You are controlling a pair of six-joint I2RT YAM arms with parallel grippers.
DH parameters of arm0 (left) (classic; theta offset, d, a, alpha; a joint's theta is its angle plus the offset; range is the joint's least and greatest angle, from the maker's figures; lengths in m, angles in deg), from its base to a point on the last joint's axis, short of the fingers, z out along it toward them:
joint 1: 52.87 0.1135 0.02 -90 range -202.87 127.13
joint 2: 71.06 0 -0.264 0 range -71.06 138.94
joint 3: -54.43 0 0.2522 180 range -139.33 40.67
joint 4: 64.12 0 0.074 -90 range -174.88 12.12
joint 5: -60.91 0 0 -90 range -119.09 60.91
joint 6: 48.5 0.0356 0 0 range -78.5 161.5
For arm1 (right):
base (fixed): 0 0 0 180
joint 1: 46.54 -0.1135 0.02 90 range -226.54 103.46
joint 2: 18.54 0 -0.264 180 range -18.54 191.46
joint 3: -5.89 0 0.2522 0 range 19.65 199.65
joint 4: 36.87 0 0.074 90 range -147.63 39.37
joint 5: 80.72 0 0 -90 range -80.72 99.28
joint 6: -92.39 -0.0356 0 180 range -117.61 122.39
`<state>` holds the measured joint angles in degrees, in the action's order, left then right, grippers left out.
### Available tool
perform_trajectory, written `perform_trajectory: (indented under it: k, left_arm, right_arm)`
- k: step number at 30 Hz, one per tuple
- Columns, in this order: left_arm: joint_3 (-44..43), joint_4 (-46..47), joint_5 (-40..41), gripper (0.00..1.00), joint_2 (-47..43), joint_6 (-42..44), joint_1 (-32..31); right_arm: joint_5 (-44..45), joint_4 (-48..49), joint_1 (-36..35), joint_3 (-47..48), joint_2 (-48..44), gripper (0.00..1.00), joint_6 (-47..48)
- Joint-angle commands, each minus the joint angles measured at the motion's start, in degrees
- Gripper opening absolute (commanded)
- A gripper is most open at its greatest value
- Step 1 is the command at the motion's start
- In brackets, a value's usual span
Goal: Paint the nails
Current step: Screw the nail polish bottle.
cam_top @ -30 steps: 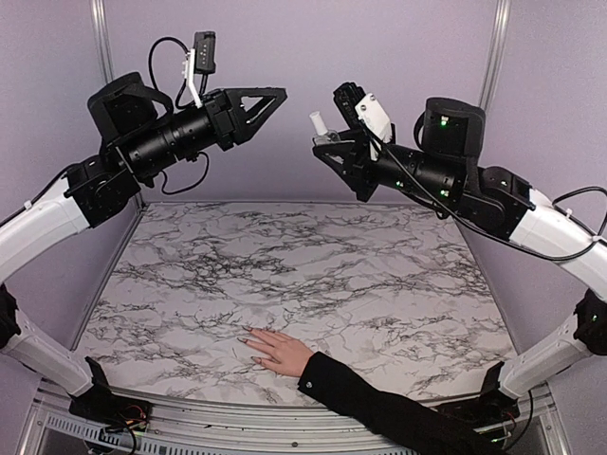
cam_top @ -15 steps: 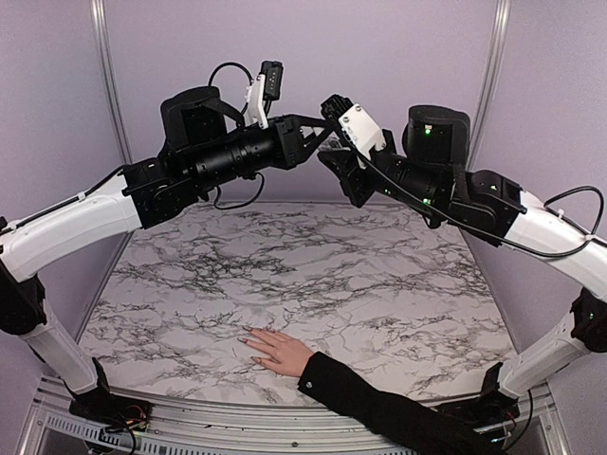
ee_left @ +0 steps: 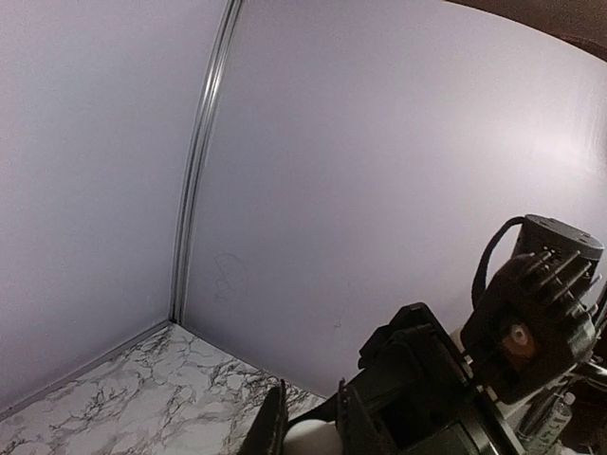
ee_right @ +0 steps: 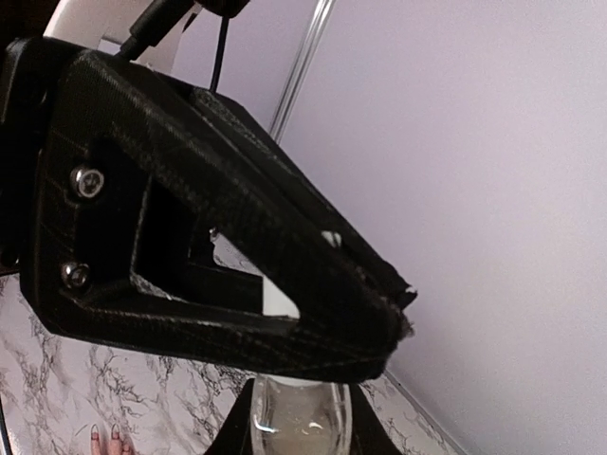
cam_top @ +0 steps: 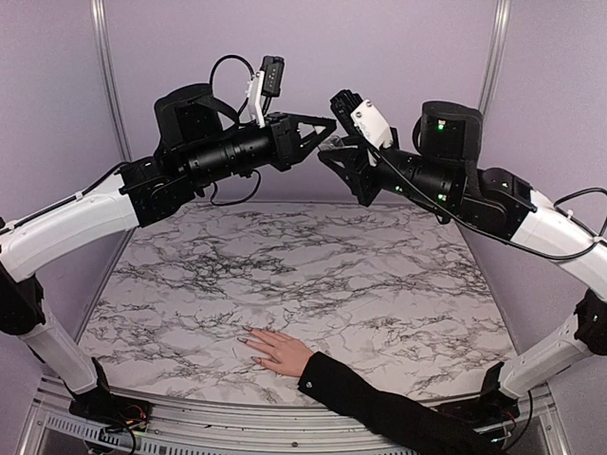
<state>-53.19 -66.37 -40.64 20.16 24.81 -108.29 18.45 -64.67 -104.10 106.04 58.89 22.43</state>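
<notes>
Nails [cam_top: 248, 337] tip a hand [cam_top: 281, 353] lying at the table's [cam_top: 398, 256] near edge — high above, the right gripper [cam_top: 329, 152] pinches a bottle [ee_right: 302, 419] while the left gripper [cam_top: 329, 124] clamps its white cap [ee_right: 281, 300].

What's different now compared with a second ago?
The left hand swung right, across to the right hand, and closed on what looks like the white cap of the small bottle held there. The right arm shifted only slightly, its grip on the bottle unchanged. The person's hand stayed flat on the marble table.
</notes>
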Motion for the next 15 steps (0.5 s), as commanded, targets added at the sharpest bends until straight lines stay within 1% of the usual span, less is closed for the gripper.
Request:
perform_trajectory:
  k: [1,6,8,10,11,12,13,15]
  left_arm:
    - [3.0,0.1,-13.5,0.0,-0.8,2.5,0.3]
    - [5.8,-0.2,-29.9,0.0,-1.5,4.4,2.3]
    - [6.6,-0.7,-35.2,0.0,-2.1,6.1,2.9]
    - [7.0,-1.6,-39.9,0.0,-2.6,7.5,3.4]
    - [6.6,-3.1,-40.6,0.01,-2.7,8.3,3.7]
    - [6.3,-4.0,-40.7,0.02,-2.9,8.7,4.0]
    - [6.2,-3.8,-39.6,0.06,-3.3,8.4,4.2]
    - [6.6,-2.2,-35.5,0.12,-4.9,7.8,4.4]
  right_arm:
    - [-21.9,7.1,1.8,1.7,-3.4,0.0,-4.3]
    - [-48.7,13.2,4.9,0.0,-5.5,0.0,-9.2]
    - [-54.3,16.8,5.0,-0.7,-6.0,0.0,-10.9]
    - [-57.9,16.2,5.1,0.6,-5.1,0.0,-11.9]
    - [-58.9,14.9,5.0,1.6,-4.4,0.0,-11.8]
    - [-59.2,12.8,5.0,2.4,-3.8,0.0,-11.5]
    - [-58.5,11.8,5.0,2.5,-3.7,0.0,-11.1]
    - [-54.6,10.7,5.0,1.8,-4.1,0.0,-9.5]
